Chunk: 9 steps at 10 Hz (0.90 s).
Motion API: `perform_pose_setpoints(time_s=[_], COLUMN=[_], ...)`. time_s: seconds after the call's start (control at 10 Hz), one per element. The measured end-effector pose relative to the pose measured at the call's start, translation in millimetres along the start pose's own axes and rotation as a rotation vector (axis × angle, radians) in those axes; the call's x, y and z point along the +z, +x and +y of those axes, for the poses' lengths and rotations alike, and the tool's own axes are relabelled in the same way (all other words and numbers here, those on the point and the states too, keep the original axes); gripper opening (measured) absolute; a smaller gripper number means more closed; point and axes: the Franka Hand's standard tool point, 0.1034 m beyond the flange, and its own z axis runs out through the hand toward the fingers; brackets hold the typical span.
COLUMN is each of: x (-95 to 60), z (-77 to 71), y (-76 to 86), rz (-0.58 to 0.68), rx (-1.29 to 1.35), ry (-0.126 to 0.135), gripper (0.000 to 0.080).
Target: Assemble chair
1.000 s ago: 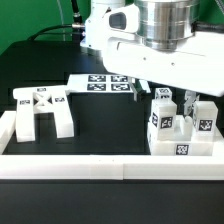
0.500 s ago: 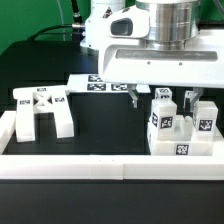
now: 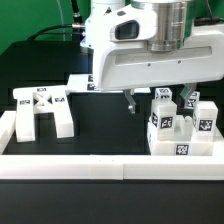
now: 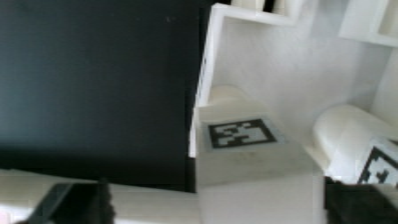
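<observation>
The chair lies in parts on the black table. Its cross-braced frame (image 3: pixel 40 110) stands at the exterior view's left. A cluster of tagged white blocks (image 3: pixel 178 128) stands at the exterior view's right. My gripper (image 3: pixel 160 104) hangs low over that cluster, open, with one finger on either side of the cluster's top block (image 3: pixel 163 98). In the wrist view a tagged white block (image 4: pixel 240 133) sits between my dark fingertips (image 4: pixel 75 205), and my gripper (image 4: pixel 217 207) is not closed on it.
A long white rail (image 3: pixel 100 165) edges the table's front, and a short one (image 3: pixel 6 125) runs along the exterior view's left. The marker board (image 3: pixel 80 82) lies at the back, mostly hidden behind my arm.
My arm has shifted slightly over the right cluster, and now covers most of the marker board. The fingers have stayed at the level of the top block. The parts have not moved.
</observation>
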Motion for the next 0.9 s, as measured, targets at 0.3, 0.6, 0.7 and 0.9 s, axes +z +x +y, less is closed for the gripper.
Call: perform_pose_setpoints(time_s=[0.3, 0.6, 0.7, 0.9], x=[-0.1, -0.1, -0.1, 0.0], z=[0.5, 0.1, 0.6, 0.0], y=[0.0, 0.1, 0.1, -0.1], rz=[0.000, 0.000, 0.000, -0.001], rx=[0.013, 0.171, 0.253, 0.443], ry=[0.000, 0.004, 0.004, 0.007], gripper=[0.0292, 0.0292, 0.0292, 0.0292])
